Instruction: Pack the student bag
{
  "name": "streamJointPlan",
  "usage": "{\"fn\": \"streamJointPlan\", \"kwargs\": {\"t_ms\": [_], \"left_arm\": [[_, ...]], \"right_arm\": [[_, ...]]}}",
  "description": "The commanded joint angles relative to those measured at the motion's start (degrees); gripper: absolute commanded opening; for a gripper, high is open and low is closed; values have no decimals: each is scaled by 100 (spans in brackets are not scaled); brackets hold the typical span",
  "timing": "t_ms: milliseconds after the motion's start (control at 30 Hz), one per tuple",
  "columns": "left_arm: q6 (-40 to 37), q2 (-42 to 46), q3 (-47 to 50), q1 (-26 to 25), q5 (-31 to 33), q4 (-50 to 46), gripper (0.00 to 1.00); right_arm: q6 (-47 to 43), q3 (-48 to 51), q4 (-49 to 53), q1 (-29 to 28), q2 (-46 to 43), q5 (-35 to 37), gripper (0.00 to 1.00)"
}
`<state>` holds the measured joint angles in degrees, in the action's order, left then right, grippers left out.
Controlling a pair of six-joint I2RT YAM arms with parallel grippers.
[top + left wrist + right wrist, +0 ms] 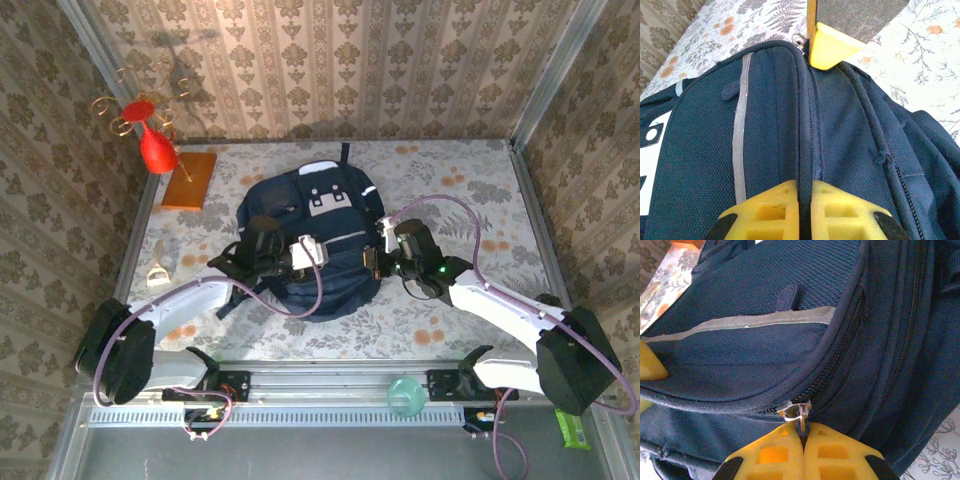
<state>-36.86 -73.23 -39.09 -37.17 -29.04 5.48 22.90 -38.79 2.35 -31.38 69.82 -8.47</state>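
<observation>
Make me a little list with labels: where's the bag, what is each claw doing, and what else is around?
bag: student bag, lying in the middle of the flowery table
left claw: shut, pinching a fold of the bag's fabric
right claw: shut on the zipper pull
other stuff: red vase and brown board at the far left; teal cup on the near rail
</observation>
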Motion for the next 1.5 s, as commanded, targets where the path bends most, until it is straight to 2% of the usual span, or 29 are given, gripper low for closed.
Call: {"fn": "streamJointPlan", "kwargs": {"t_ms": [0,33,100,200,267,367,567,700,800,933,1067,1133,1300,1467], "left_arm": [[-4,298,116,378,-7,-66,0],[18,308,129,418,92,-81,1],[61,303,139,438,300,-81,10],[151,318,107,385,227,-65,31],[171,368,95,201,212,8,42],[177,391,40,-184,370,77,53],[146,79,-272,-665,665,8,57],[55,-217,-512,-773,763,-145,52],[-34,-373,-587,-772,841,-226,44],[-141,-438,-600,-740,865,-309,26],[-266,-288,-502,-545,615,-436,7],[-286,-157,-407,-404,455,-432,1],[-341,162,-155,-158,217,-359,0],[-466,332,-25,-90,-38,-420,0]], "right_arm": [[132,-48,59,163,-67,192,0],[149,0,-70,143,-97,68,0],[136,30,-178,69,-144,-56,0],[118,79,-371,-67,-194,-225,0],[126,106,-524,-173,-216,-353,0],[83,117,-675,-353,-232,-427,0],[-17,38,-824,-686,-181,-532,0],[-62,37,-883,-806,-205,-575,0],[-76,98,-920,-835,-266,-594,0],[-190,161,-757,-829,-311,-440,0],[-296,160,-235,-686,-320,-73,0],[-257,165,1,-525,-344,56,0],[-42,229,334,-108,-371,205,0],[-11,120,516,-27,-297,439,0]]}}
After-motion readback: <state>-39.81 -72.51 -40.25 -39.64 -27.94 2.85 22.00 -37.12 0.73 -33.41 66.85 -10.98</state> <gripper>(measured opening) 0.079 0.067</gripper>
